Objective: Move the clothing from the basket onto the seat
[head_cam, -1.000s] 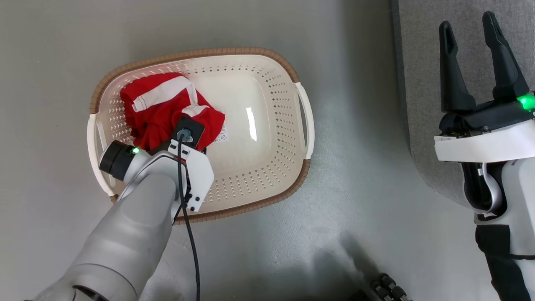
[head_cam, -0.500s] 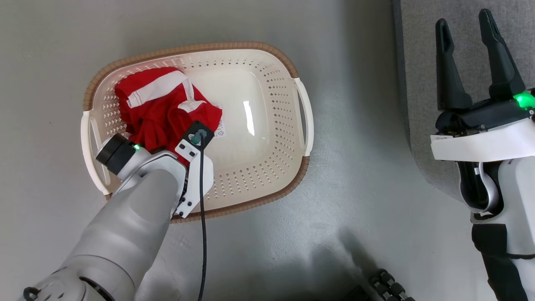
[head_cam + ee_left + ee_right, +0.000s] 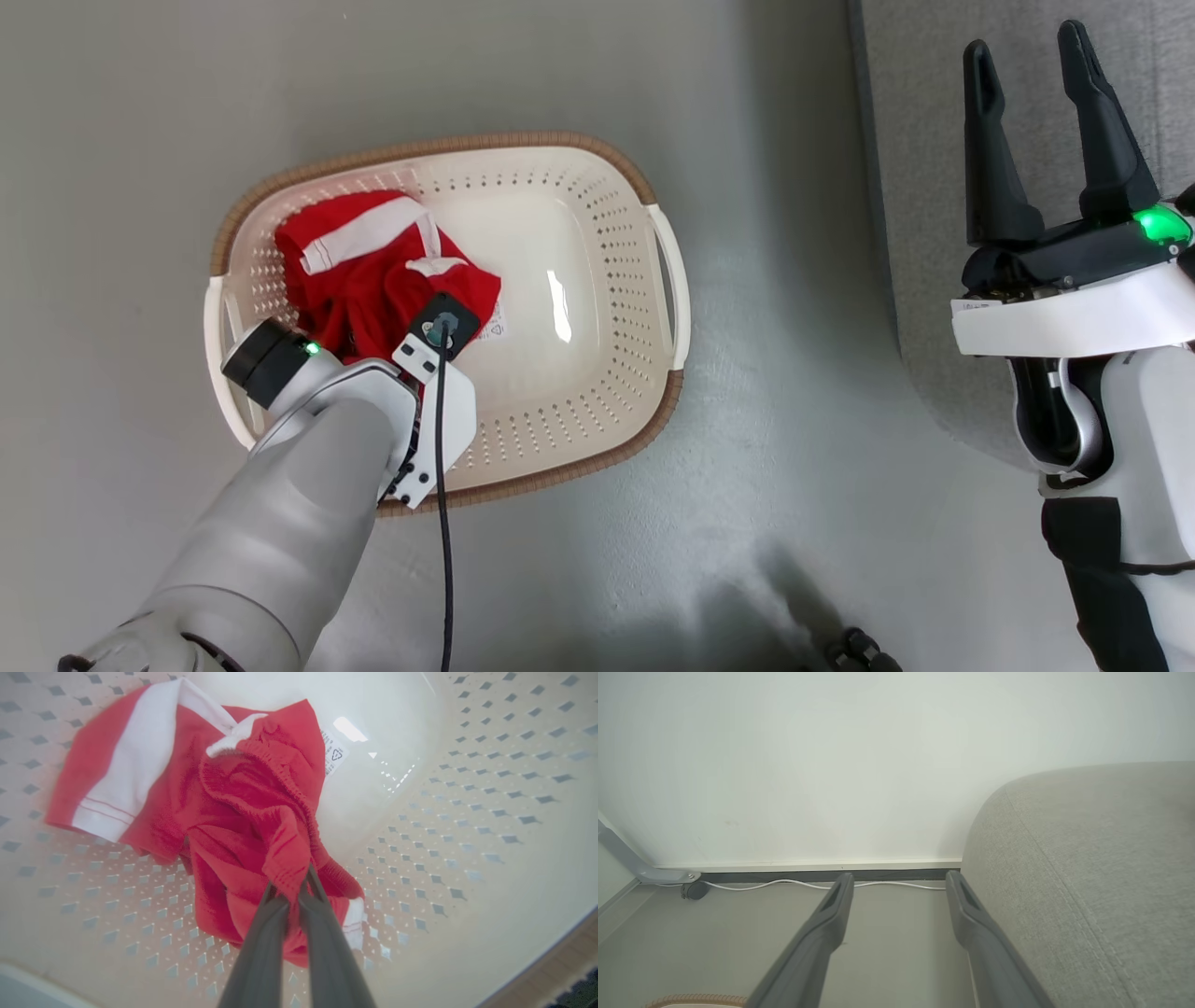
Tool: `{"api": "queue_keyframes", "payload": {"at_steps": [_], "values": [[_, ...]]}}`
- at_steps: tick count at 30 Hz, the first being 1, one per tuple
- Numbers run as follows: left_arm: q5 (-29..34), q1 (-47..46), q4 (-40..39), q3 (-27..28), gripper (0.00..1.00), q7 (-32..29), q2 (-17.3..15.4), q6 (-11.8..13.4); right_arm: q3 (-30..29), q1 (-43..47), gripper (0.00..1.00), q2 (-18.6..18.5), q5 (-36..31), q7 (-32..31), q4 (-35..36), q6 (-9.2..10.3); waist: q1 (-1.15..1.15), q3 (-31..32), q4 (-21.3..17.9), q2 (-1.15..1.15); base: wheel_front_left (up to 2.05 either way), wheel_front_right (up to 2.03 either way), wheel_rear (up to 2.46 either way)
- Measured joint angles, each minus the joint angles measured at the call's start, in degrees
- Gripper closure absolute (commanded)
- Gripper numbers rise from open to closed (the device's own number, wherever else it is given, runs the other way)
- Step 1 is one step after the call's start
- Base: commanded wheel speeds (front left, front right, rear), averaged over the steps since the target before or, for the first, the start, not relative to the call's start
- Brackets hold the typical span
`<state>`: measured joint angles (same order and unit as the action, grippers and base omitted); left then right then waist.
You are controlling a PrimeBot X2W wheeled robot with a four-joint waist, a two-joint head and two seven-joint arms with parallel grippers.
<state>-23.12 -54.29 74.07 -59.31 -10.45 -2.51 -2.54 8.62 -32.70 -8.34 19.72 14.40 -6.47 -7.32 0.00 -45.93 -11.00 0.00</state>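
Red clothing (image 3: 243, 812) lies in the basket (image 3: 597, 392), a fold clamped by the left jaws; right jaws open beside the seat (image 3: 1087, 882).

Silver arms, dark two-fingered tools

The left forearm (image 3: 280, 523) is a smooth silver-grey shell with a black round cap (image 3: 254, 359), a white bracket (image 3: 448, 420) and a trailing black cable (image 3: 442, 541). Long dark tapered fingers form the left tool (image 3: 289, 884) and right tool (image 3: 1022, 42) (green light (image 3: 1156, 224), white band (image 3: 1064, 322)).
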Motion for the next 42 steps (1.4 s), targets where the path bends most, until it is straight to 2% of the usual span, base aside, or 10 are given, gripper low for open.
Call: {"api": "queue_keyframes", "payload": {"at_steps": [4, 11, 23, 31, 42], "values": [[-1.31, 1.3, 0.04, 0.57, 1.0, 3.97, 0.01, -0.02, 0.24, 0.0, 0.0, 0.12, 0.02, 0.01, -0.92, 0.0, 0.0, 2.69, 0.1, 0.0, 0.0, 0.0, 0.0], [-3.56, 5.04, -0.3, 1.2, 1.0, 10.47, 0.08, -1.54, 0.79, 0.77, 0.0, 0.15, 0.62, 0.03, -3.2, 0.0, 0.0, 8.61, 0.51, 0.0, 0.0, 0.0, 0.0], [-9.99, 12.11, -7.57, 0.68, 1.0, 19.29, 0.16, -2.09, 0.91, 6.89, 0.0, -0.08, 1.03, 0.2, -7.45, 0.0, 0.0, 20.63, 2.62, 0.0, 0.0, 0.0, 0.0], [-16.16, 14.33, -13.62, -0.18, 1.0, 22.93, 0.22, -0.86, 0.8, 10.73, 0.0, -0.37, 1.02, 0.24, -9.68, 0.0, 0.0, 27.73, 4.75, 0.0, 0.0, 0.0, 0.0], [-18.72, 14.48, -22.2, 1.07, 1.0, 24.69, 0.18, 2.66, 0.64, 14.82, 0.0, -0.13, 0.94, 0.24, -12.72, 0.0, 0.0, 35.25, 6.92, 0.0, 0.0, 0.0, 0.0]]}}
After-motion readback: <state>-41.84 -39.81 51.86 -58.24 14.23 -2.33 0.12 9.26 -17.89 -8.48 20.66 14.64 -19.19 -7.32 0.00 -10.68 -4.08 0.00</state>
